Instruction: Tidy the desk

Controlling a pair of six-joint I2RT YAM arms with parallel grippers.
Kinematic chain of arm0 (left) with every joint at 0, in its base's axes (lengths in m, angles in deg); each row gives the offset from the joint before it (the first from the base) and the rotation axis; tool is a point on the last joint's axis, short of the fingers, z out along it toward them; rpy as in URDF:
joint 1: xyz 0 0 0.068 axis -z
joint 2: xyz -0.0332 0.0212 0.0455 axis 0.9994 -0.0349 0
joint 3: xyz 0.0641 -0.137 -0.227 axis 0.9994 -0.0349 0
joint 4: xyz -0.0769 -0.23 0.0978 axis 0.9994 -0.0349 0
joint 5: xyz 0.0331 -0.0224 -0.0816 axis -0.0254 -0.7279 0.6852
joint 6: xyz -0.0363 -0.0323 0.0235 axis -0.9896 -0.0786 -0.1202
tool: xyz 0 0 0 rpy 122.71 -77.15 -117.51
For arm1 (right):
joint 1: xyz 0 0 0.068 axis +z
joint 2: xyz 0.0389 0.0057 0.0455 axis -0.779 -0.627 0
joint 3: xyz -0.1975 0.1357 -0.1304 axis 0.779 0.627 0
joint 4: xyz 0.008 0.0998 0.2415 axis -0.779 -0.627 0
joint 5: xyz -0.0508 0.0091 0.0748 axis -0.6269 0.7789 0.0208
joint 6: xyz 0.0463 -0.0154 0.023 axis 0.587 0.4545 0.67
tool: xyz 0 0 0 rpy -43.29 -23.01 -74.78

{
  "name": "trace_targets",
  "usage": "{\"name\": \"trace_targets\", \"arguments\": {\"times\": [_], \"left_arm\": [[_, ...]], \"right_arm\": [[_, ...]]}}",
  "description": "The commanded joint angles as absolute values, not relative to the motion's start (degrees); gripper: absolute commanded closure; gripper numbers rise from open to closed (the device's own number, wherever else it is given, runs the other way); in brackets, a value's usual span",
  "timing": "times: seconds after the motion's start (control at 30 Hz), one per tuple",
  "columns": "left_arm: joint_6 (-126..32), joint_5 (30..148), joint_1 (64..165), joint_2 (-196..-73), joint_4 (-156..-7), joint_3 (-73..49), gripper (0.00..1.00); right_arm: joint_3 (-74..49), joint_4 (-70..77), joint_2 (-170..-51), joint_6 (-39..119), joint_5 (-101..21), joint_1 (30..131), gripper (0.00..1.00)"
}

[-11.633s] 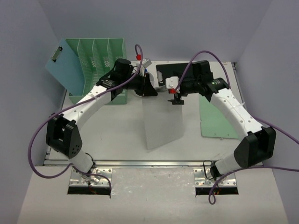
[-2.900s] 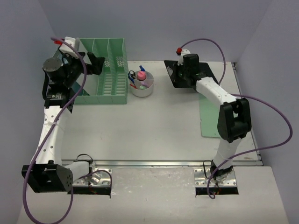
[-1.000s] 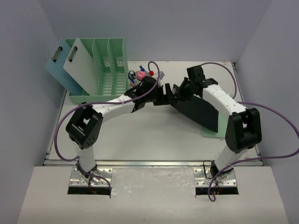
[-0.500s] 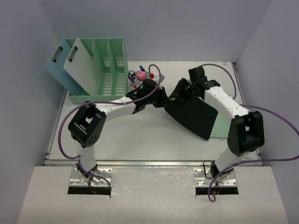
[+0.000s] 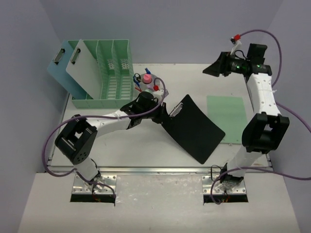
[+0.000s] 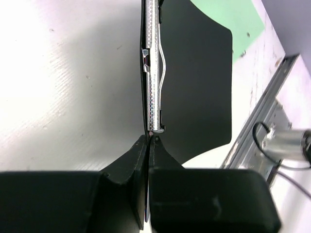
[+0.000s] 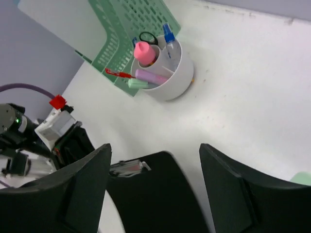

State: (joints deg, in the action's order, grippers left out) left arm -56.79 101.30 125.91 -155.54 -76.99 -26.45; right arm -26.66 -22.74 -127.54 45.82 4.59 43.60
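Mid-table handover: my left hand (image 5: 163,118) is clamped on the metal-clip end of the flat black clipboard (image 5: 194,128), held over the middle of the large flat white table (image 5: 121,145). My right hand (image 5: 210,69) hangs wide and empty above the far right corner. Filing step, I judge; next, carry the board to the mint-green slotted file rack (image 5: 114,73)

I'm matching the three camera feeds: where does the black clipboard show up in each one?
Top external: black clipboard lies diagonally, just right of centre.
Left wrist: it fills the centre and upper right, seen from its clip end.
Right wrist: it sits at bottom centre.
Shared landmark: its metal clip shows in all three.
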Motion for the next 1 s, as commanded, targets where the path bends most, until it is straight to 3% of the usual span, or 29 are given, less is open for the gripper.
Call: {"name": "trace_targets", "arguments": {"times": [0.0,0.17,0.33,0.53,0.77,0.83,0.97], "left_arm": [[-46.22,105.54,125.88,-150.20,-73.56,-28.04,1.00],[-39.88,106.52,125.79,-147.30,-74.61,-29.01,1.00],[-37.69,107.57,125.88,-145.62,-74.79,-28.92,1.00],[-36.89,106.78,125.88,-144.31,-75.67,-28.22,1.00],[-34.62,107.92,125.88,-140.62,-75.76,-29.36,1.00],[-32.85,108.45,125.97,-139.83,-75.67,-29.97,1.00],[-32.67,108.27,125.97,-138.86,-76.11,-29.98,1.00]], "right_arm": [[-36.96,-30.42,-133.65,27.16,26.22,39.14,0.29],[-50.94,-61.70,-143.68,-1.92,36.87,38.34,0.37],[-45.35,-77.89,-143.16,-24.16,33.47,41.76,0.38],[-28.67,-70.81,-136.58,-24.47,29.95,46.95,0.42],[-24.68,-62.35,-134.63,-20.68,27.58,47.83,0.46],[-24.59,-62.35,-135.07,-21.73,27.14,48.18,0.54],[-24.86,-65.95,-135.16,-26.56,26.61,49.23,0.87]]}}
